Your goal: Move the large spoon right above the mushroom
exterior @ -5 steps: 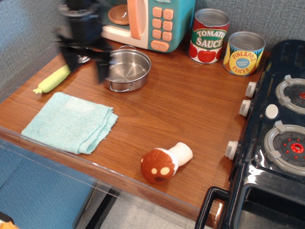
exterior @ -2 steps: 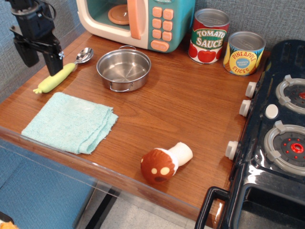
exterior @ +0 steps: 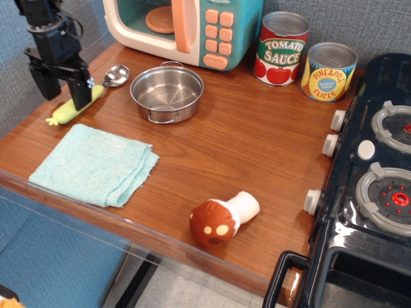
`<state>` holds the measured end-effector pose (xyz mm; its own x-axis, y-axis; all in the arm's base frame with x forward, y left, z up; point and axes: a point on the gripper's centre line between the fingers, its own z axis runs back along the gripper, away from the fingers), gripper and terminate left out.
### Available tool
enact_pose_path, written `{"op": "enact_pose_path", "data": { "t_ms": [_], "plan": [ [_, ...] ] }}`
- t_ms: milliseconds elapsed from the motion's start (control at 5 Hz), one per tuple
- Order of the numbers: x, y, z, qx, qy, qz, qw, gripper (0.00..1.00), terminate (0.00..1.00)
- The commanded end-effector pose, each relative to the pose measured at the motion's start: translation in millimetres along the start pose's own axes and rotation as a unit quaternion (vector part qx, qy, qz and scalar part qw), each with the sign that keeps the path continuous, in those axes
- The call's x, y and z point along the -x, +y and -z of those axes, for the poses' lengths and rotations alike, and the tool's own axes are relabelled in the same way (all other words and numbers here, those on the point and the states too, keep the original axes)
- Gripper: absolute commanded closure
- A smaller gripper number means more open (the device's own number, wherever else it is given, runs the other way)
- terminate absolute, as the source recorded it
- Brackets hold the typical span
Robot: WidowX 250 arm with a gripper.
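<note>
The large spoon [exterior: 70, 108] lies at the table's far left, its silver bowl next to the pot and its yellow-green handle pointing toward the front left. My black gripper [exterior: 63, 90] hangs open over the handle, one finger on each side, just above it. The mushroom [exterior: 221, 219], with a reddish-brown cap with cream spots and a cream stem, lies on its side near the table's front edge, far to the right of the spoon.
A steel pot [exterior: 166, 94] stands beside the spoon. A light blue cloth [exterior: 96, 164] lies in front of it. A toy microwave [exterior: 186, 27], a tomato sauce can [exterior: 280, 49] and a pineapple can [exterior: 328, 72] stand at the back. A toy stove [exterior: 376, 186] is at the right.
My gripper swung left from beside the pot to the table's far left, then came down and slightly right over the spoon's handle. The spoon and mushroom have not moved.
</note>
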<state>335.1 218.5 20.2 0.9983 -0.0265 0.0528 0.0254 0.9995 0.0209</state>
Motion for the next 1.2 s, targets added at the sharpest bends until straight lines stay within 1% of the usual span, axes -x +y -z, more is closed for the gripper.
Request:
{"op": "enact_pose_path", "data": {
  "t_ms": [0, 200, 400, 600, 800, 1000],
  "plan": [
    [-10.5, 1.1, 4.7, -0.019, 0.0, 0.004, 0.9998, 0.0, 0.0],
    [-7.5, 6.2, 6.1, -0.021, 0.003, -0.013, 0.9997, 1.0, 0.0],
    [-6.7, 6.8, -1.9, -0.022, -0.001, -0.017, 0.9996, 1.0, 0.0],
    [-5.8, -5.9, -52.1, -0.026, -0.031, -0.036, 0.9985, 1.0, 0.0],
    [-11.4, -48.6, -100.0, -0.025, -0.058, -0.046, 0.9969, 1.0, 0.0],
    [-20.0, -98.0, -117.9, -0.021, -0.067, -0.033, 0.997, 1.0, 0.0]
  ]
}}
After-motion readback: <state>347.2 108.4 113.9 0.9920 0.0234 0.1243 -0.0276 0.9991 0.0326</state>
